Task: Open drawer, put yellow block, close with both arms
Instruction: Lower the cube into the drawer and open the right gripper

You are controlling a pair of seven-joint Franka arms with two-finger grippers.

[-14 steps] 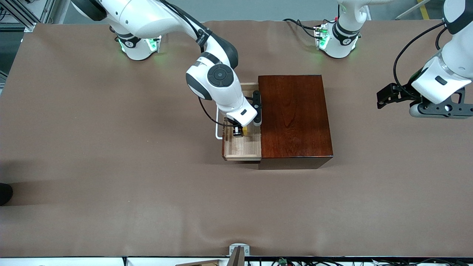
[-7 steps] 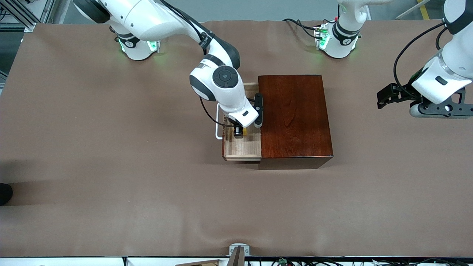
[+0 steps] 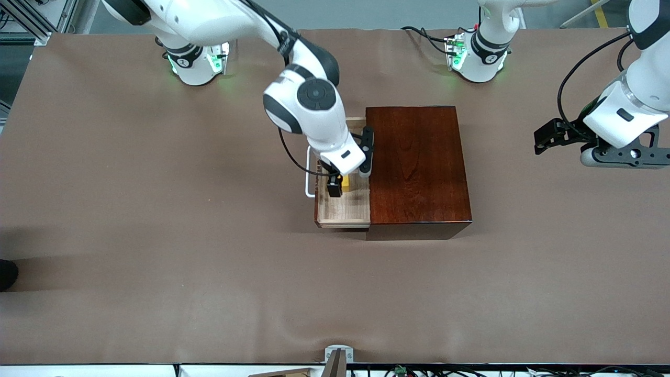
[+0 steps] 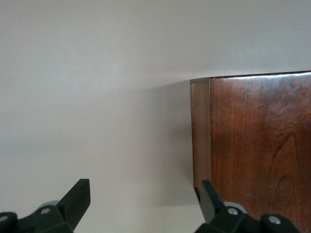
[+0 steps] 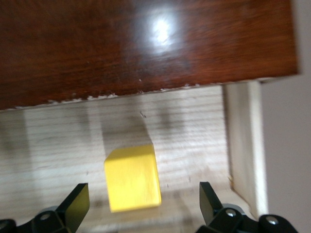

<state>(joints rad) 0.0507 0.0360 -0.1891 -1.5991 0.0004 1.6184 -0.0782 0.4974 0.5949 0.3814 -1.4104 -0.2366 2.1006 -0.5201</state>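
Two arms in frame, only one is working. Right gripper is hanging over the open drawer, fingers spread apart and clamping nothing; in the right wrist view both fingertips are standing wide of the yellow block, clear gap on each side. The yellow block is sitting flat on the pale wood floor of the drawer, apart from the tray's side wall and a little short of the dark box's edge. In the front view the block is showing only as a sliver beside the black finger, mostly covered by the right wrist. The drawer is standing pulled out of the wooden box toward the right arm's end of the table, white bar handle sticking out on that end, partly covered by the right arm. The box is lying glossy reddish-brown, top face catching a light reflection. Left arm is waiting: left gripper is hovering over bare table toward the left arm's end, well apart from the box, fingers apart and holding nothing. Left wrist view is showing its two fingertips spread wide, with a corner of the box under them.
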